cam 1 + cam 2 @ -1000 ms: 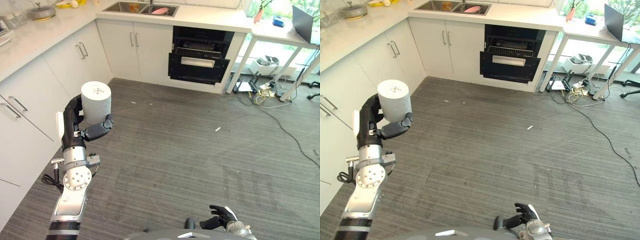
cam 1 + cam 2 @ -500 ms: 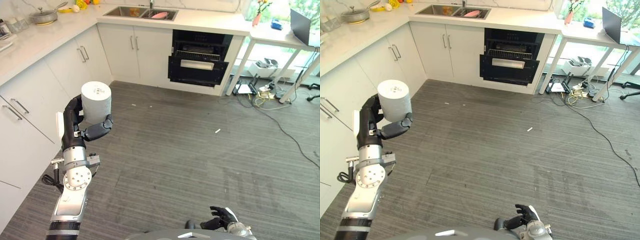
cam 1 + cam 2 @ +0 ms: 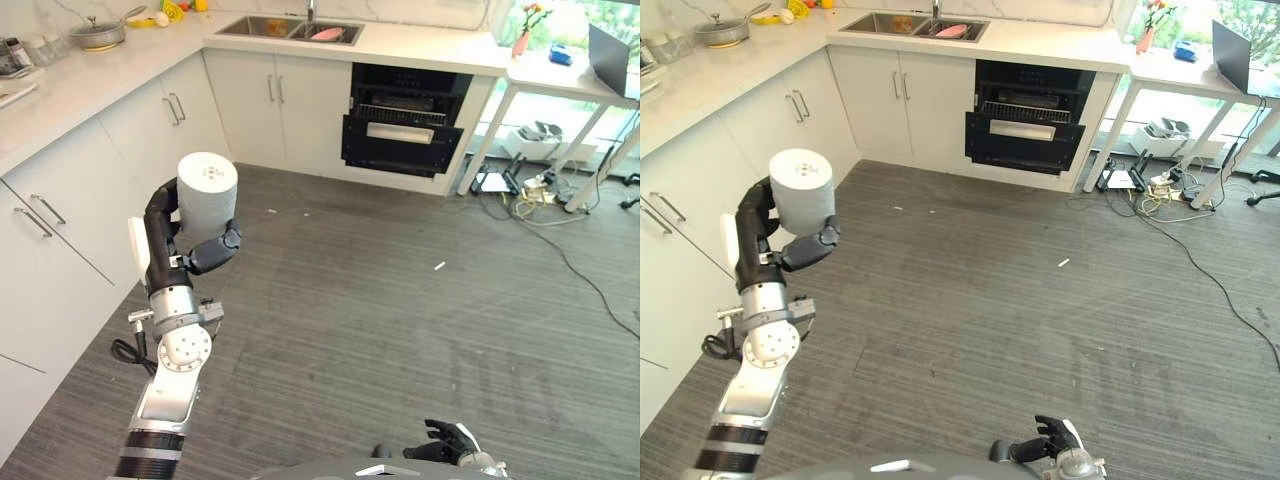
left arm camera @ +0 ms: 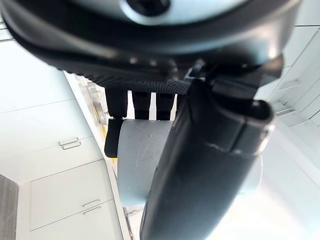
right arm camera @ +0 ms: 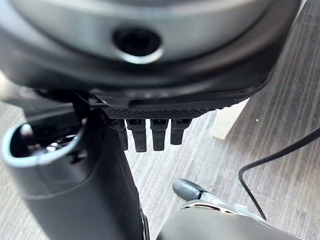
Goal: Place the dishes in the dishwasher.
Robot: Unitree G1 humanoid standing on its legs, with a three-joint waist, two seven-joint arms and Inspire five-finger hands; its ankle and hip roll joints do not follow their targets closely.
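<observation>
One grey cup (image 3: 207,195), wrapped by the fingers (image 3: 156,215) of one hand (image 3: 176,245). One dishwasher (image 3: 404,125), door open. One double sink (image 3: 285,27), one pot (image 3: 96,33), one laptop (image 3: 611,56), one small table (image 3: 565,78).

Left arm held out forward, its hand (image 3: 190,250) with fingers and thumb curled round a grey cup (image 3: 207,196) held bottom-up. Right hand (image 3: 1052,441) hangs low near the body, fingers loosely spread and empty.
</observation>
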